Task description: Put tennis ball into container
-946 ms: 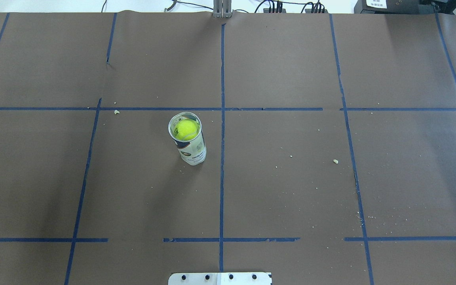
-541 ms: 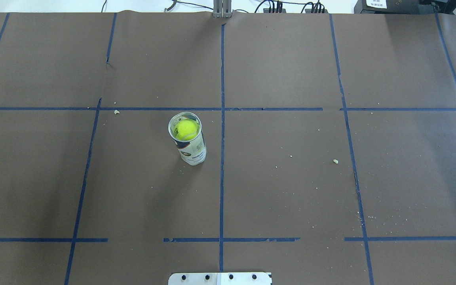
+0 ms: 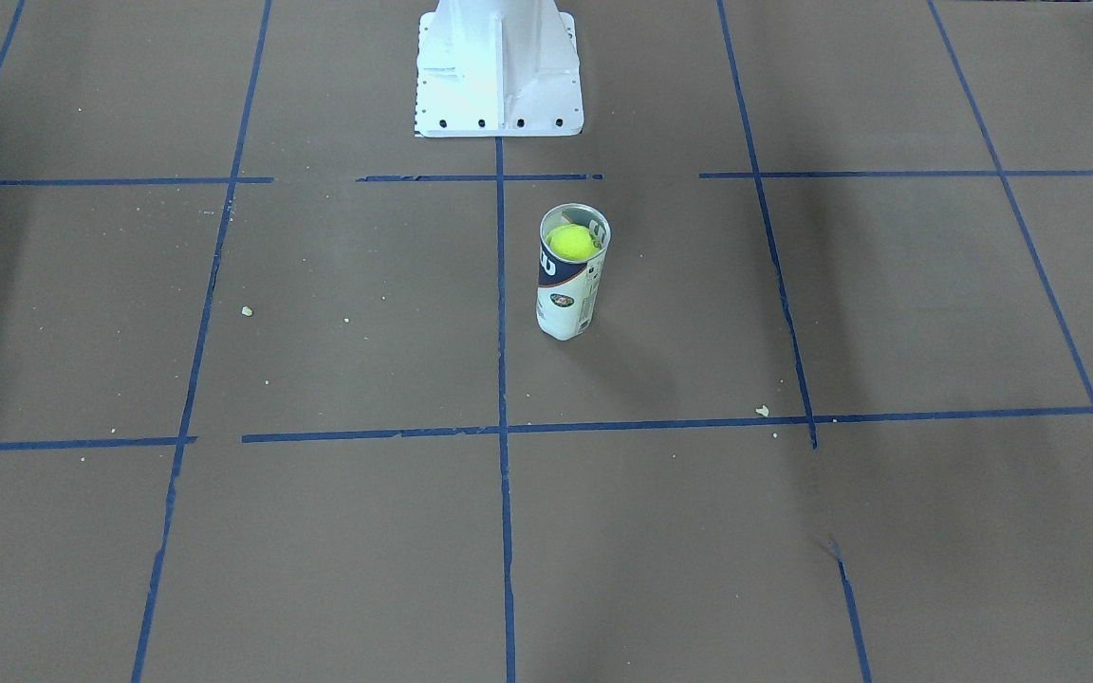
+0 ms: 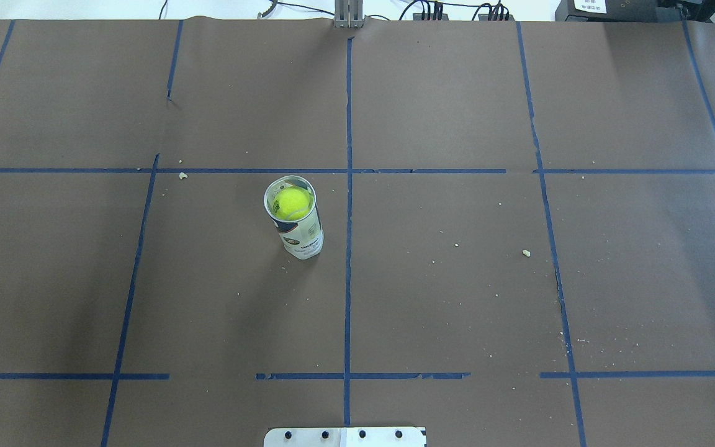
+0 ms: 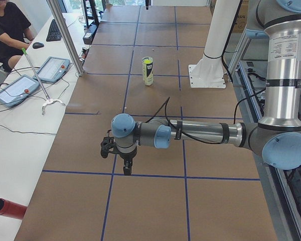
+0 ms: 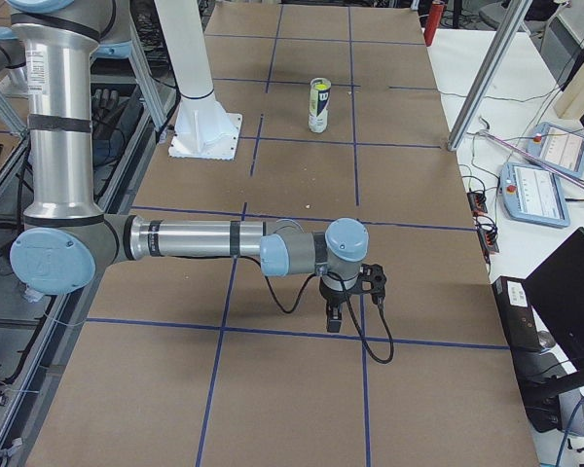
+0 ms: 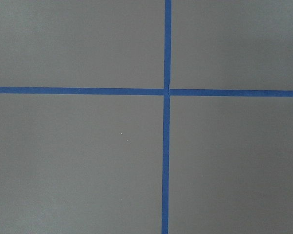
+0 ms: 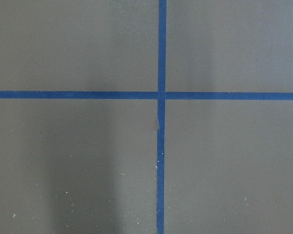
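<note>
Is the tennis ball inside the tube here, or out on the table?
Inside. The tennis ball shows through the open top of the upright container, just below its rim.

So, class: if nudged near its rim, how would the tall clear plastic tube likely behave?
Probably tips easily: the tall clear plastic tube stands upright and narrow. The yellow-green tennis ball sits high inside, perhaps making it top-heavy.

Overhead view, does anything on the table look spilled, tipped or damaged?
The container stands upright with the tennis ball inside. Only pale crumbs lie scattered on the brown paper, and the blue tape lines have gaps.
</note>
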Robot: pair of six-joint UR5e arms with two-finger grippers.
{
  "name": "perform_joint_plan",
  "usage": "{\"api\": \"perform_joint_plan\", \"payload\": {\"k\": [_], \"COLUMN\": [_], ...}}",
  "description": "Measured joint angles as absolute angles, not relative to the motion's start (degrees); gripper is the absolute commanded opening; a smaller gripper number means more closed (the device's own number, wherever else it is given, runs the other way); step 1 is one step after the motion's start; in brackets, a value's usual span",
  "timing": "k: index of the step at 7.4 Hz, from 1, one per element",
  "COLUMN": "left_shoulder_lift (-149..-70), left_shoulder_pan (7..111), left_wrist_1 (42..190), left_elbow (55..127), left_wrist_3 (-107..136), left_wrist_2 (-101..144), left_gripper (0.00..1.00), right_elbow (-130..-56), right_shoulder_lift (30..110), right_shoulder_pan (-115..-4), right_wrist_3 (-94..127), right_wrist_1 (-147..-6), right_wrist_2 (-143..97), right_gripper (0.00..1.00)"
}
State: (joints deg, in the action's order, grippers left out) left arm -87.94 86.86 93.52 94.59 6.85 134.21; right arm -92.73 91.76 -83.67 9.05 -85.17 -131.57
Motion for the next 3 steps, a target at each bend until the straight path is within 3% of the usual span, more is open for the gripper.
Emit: {"api": "perform_joint_plan", "payload": {"k": [3], "left_shoulder_lift": [-88.2], "left_shoulder_pan": [86.9], "left_wrist_1": [93.5], "left_elbow": [94.5], "left_wrist_3": [6.9], "left_wrist_2": [134.2], "left_gripper": [1.00], "right_elbow": [-92.7], "right_shoulder_lift": [91.8], "right_shoulder_pan": [-83.7], "right_wrist_3": [9.1], "right_wrist_1": [-85.2], "right_wrist_2": [-131.6], "right_gripper": [1.00]}}
